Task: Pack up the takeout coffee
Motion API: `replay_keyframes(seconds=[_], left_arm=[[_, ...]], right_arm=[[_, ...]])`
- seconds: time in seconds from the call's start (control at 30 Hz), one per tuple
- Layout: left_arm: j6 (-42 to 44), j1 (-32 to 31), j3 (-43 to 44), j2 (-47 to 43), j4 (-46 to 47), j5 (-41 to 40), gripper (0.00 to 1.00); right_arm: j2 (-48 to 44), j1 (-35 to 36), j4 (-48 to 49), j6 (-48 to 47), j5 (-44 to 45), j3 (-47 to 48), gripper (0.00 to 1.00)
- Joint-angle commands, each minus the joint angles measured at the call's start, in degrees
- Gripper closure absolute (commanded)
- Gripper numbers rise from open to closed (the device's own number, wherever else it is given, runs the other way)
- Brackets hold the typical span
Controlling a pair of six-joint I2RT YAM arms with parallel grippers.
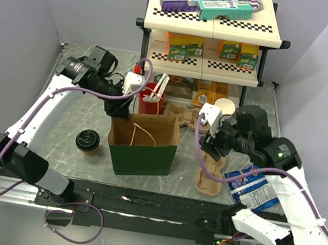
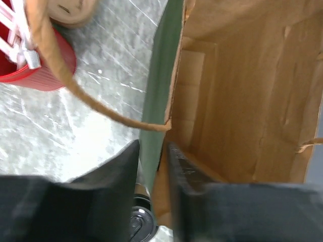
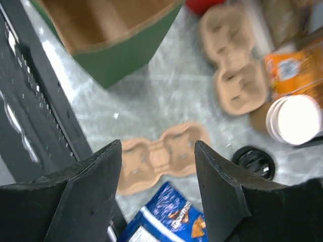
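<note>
- The takeout coffee [image 1: 87,141], a brown paper cup with a black lid, stands upright on the counter [image 1: 73,167]. It is just left of the green paper bag [image 1: 142,147] and not touching it. No end effector holds it.
- The green paper bag stands upright with its mouth open and its brown lining visible. One paper handle [image 1: 143,134] hangs down inside the bag.
- The left end effector [image 1: 119,112] is at the bag's rear left corner.
- In the left wrist view, the left end effector [image 2: 154,154] straddles the bag wall [image 2: 151,126], with one finger [image 2: 113,191] on the green outside and the other [image 2: 194,194] on the brown inside. Both fingers are closing on the wall, not yet clenched on it.
- The same view shows the black lid of the coffee [image 2: 141,224] below, on the outer side of the bag.
- The red cup [image 1: 151,99] holding stirrers stands just behind the bag.
- The right end effector [image 1: 209,144] hovers to the right of the bag, above a cardboard cup carrier [image 1: 209,172] lying flat on the counter.
- In the right wrist view, the right end effector [image 3: 156,151] is released, with its fingers well apart and nothing between them. The carrier [image 3: 156,160] is visible through the gap.
- A blue snack bag [image 1: 251,185] lies touching the carrier's right side.
- A second cup carrier [image 3: 232,65] lies further back.
- A stack of pale cups [image 1: 225,106] stands near the foot of the shelf rack [image 1: 210,23].
- A round black lid [image 3: 255,162] lies beside the pale cups [image 3: 298,118].
</note>
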Motion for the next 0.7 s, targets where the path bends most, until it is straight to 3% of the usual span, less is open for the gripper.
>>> replay_keyframes(seconds=[0.0, 0.1, 0.33, 0.43, 0.53, 0.67], left_arm=[[2.95, -1.19, 4.39, 1.44, -5.94, -1.12, 0.82], [2.78, -1.45, 4.48, 0.48, -7.26, -2.08, 0.99], [3.83, -1.45, 1.58, -6.02, -6.3, -9.72, 0.99], [3.92, -1.45, 0.26, -8.84, -4.72, -11.22, 0.99], [3.22, -1.45, 0.96, -9.37, -5.15, -11.14, 0.99], [3.21, -1.45, -0.35, -9.99, -4.63, -11.66, 0.99]], right_arm=[[-2.47, -2.88, 0.96, -3.46, -2.38, -7.59, 0.33], [-0.72, -5.52, -0.45, -6.71, -4.67, -11.9, 0.31], [0.78, -9.04, 1.82, -17.44, -3.98, -21.66, 0.25], [3.06, -10.27, 3.85, -17.37, -0.99, -24.48, 0.25], [7.45, -10.97, 6.05, -9.74, 2.69, -23.17, 0.3], [10.62, -10.89, 5.44, 9.37, 5.34, -18.78, 0.36]])
